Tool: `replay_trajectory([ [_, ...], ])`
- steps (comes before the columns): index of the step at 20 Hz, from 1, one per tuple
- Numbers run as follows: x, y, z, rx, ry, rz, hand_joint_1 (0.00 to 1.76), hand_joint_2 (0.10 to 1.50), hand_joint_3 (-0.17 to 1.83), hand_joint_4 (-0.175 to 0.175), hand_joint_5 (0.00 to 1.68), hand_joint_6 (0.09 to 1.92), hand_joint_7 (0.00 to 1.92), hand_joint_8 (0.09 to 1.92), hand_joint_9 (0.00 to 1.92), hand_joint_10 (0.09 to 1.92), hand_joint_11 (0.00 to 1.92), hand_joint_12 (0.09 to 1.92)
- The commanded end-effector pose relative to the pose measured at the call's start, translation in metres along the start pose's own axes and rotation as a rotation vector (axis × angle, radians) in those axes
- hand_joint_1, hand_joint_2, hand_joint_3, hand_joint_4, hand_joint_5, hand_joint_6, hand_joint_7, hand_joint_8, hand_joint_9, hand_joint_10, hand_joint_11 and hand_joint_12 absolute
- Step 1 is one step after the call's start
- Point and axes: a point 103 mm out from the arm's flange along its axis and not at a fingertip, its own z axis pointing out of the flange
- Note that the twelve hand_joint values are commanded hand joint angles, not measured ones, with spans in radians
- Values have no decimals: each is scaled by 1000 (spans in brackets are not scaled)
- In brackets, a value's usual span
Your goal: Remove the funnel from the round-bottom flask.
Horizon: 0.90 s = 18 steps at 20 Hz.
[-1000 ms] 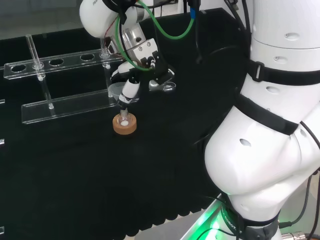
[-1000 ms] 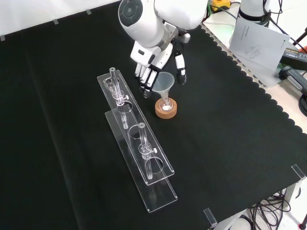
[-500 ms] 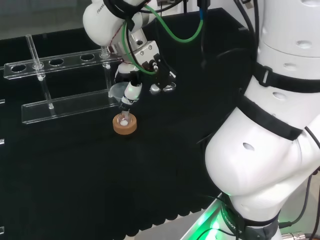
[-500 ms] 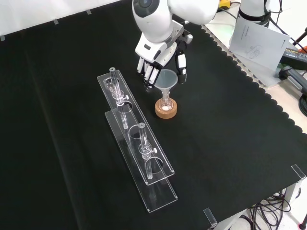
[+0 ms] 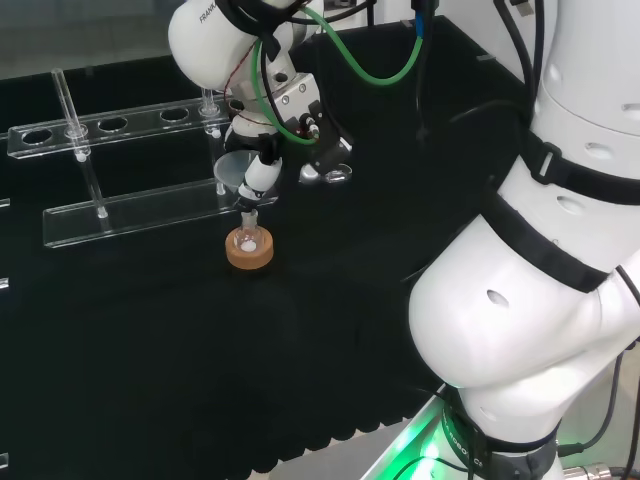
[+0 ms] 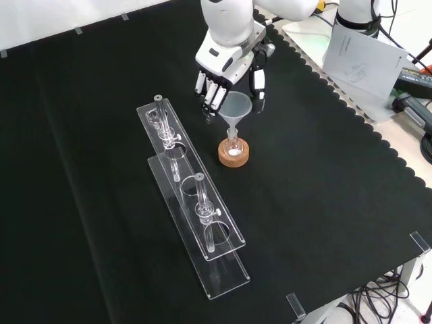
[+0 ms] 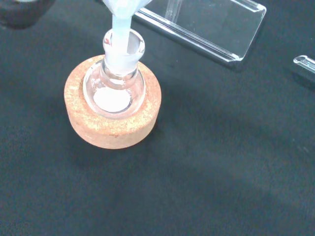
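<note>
While fingers pinch the funnel in front view, wrist view shows its stem inside the flask neck, cork stand beneath.

Translucent funnel upright, stem tip inside neck of round-bottom flask, on cork ring.

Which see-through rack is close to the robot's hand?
The clear rack in the front view, beside the hand and funnel. The lower plate is its base.

My black-and-white hand grips a translucent pale funnel; the clear flask sits in a tan cork ring on black cloth.
</note>
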Motion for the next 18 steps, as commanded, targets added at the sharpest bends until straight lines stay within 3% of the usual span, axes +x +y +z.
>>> replay_trajectory([
  [1,-2,-22,-34,-38,-21,-7,786,802,425,-20,713,207,858,616,1268,382,800,1126],
  [10,-1,-47,-75,-73,-25,22,764,788,439,-20,675,214,844,620,1238,374,761,1158],
  [18,-14,-47,-98,-89,-32,57,752,784,446,-21,663,221,836,624,1229,376,754,1166],
])
